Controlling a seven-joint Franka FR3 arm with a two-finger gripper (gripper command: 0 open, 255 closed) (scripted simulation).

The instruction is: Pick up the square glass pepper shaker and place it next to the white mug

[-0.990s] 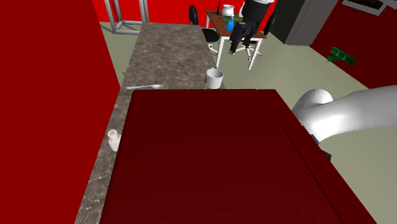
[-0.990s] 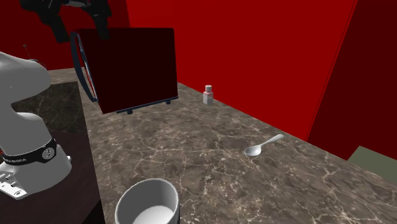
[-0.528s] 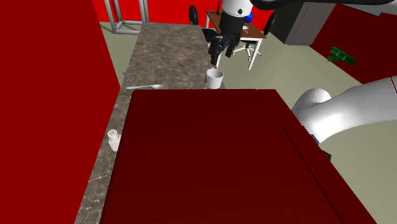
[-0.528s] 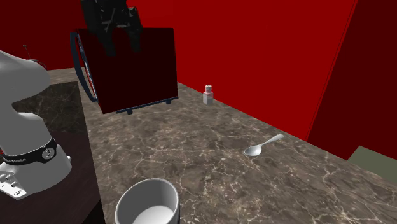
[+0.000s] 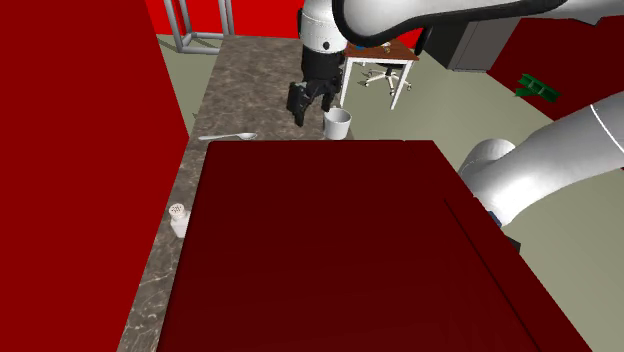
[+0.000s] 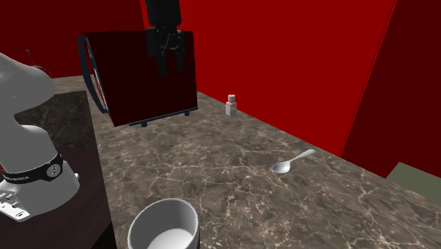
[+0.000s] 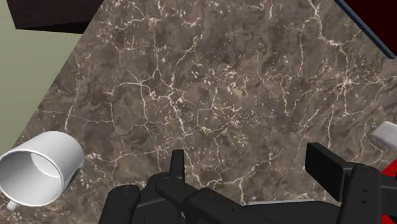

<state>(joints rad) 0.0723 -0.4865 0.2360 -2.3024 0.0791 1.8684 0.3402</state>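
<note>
The pepper shaker (image 5: 178,218) is a small pale square bottle with a lighter cap, upright near the counter's edge by the red wall, also seen as shaker (image 6: 230,105). The white mug (image 5: 338,122) stands upright further along the marble counter; this mug (image 6: 165,226) is close in the second exterior view, and mug (image 7: 38,168) appears beside the fingers. My black gripper (image 5: 305,105) hangs open high above the counter between the mug and the shaker. The same gripper (image 6: 168,60) and gripper (image 7: 251,162) holds nothing. A small pale block (image 7: 385,132), apparently the shaker, lies past one finger.
A metal spoon (image 5: 228,136) lies on the counter (image 5: 250,80) between mug and shaker, also spoon (image 6: 292,163). A large dark red box (image 5: 340,250) covers the near counter. Red walls (image 6: 283,56) border the counter. A desk and office chair (image 5: 385,70) stand on the floor beyond.
The arm has swung from my side of the counter toward the shoulder view's left and is still high over the counter. Shaker, mug and spoon have not moved.
</note>
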